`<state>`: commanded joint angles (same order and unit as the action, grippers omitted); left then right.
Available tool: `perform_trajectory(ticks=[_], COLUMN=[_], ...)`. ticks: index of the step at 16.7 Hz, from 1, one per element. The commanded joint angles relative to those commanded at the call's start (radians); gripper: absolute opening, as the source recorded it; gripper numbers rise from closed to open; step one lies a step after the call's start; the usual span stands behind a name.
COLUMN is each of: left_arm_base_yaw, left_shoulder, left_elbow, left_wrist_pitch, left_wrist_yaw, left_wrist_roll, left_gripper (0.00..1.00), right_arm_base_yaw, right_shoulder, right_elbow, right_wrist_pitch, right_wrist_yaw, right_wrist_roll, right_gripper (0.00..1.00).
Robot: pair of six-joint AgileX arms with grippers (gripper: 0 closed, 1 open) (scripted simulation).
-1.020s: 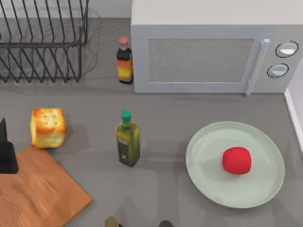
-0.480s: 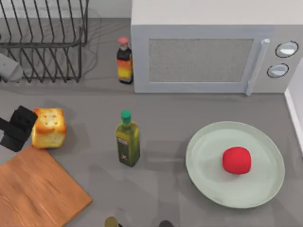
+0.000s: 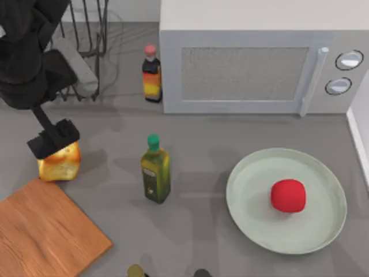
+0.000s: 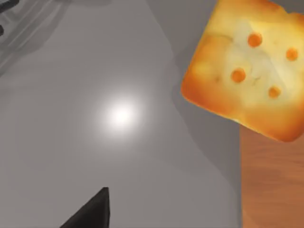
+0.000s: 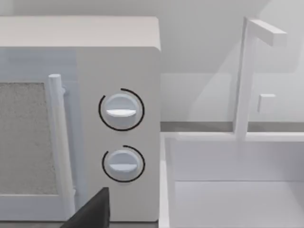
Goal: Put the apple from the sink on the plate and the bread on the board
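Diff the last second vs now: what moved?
The left hand swung from the table's left edge by the board up and over the bread, and now hovers above it; no grasp visible. Bread, board, apple on the plate and both bottles stayed put.

Bright red apple (image 3: 287, 195) on the pale mint-green plate (image 3: 248, 210), and beside that plate an olive-green bottle (image 3: 155, 170) with a green cap. Further from the plate, golden-yellow bread (image 4: 247, 66) with a browned top dotted orange, beside an orange-brown, wood-grained board (image 3: 43, 234). Behind the plate, a pale grey microwave (image 3: 259, 63) with a speckled door, flanked by a red-capped dark bottle (image 3: 151, 75) banded yellow and orange.
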<state>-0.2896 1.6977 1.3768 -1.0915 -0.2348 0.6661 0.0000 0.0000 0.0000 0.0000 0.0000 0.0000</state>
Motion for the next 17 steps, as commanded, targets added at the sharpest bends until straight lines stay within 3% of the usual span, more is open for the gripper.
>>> perform_trajectory(ticks=[8, 17], left_arm_base_yaw=[-0.072, -0.077], left_shoulder=[0.437, 0.495], left_elbow=[0.355, 0.399], left_wrist_pitch=[-0.281, -0.314], left_wrist_yaw=[-0.061, -0.069], left_wrist_roll=[0.17, 0.193], left_gripper=[1.0, 1.0], right_arm_base_yaw=[0.0, 0.0], right_shoulder=[0.0, 0.0], right_elbow=[0.0, 0.0], right_wrist_pitch=[0.0, 0.0], right_wrist_yaw=[0.0, 0.0], right_wrist_roll=[0.0, 0.0], right_gripper=[1.0, 1.0])
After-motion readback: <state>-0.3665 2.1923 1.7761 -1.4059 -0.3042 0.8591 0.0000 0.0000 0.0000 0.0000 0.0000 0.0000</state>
